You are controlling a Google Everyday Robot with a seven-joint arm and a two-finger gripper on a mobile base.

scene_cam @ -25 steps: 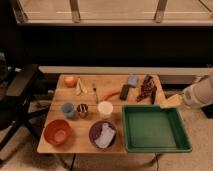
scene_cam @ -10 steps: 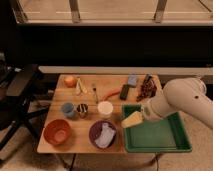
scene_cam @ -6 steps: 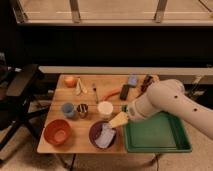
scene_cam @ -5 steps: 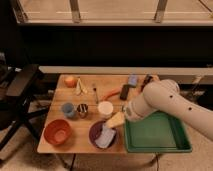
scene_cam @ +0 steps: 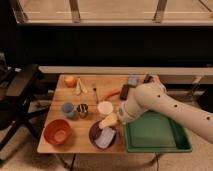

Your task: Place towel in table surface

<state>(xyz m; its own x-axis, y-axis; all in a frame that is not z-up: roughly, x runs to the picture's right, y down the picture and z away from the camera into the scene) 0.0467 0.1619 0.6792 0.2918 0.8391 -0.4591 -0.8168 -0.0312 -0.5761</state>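
Just above purple bowl [scene_cam: 93, 134], end effector [scene_cam: 108, 120] spread wide, gripping nothing. Inside that bowl, near front edge of desk [scene_cam: 80, 131], pale crumpled towel [scene_cam: 106, 138], not yet on wood. Just beside, green tray [scene_cam: 160, 138].

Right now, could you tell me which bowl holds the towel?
The purple bowl, with the hand at its far rim; the towel lies inside, whereas the red bowl looks empty.

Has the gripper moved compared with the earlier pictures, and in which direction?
Yes. The gripper moved left, from the far right corner of the green tray to the far rim of the purple bowl holding the towel.
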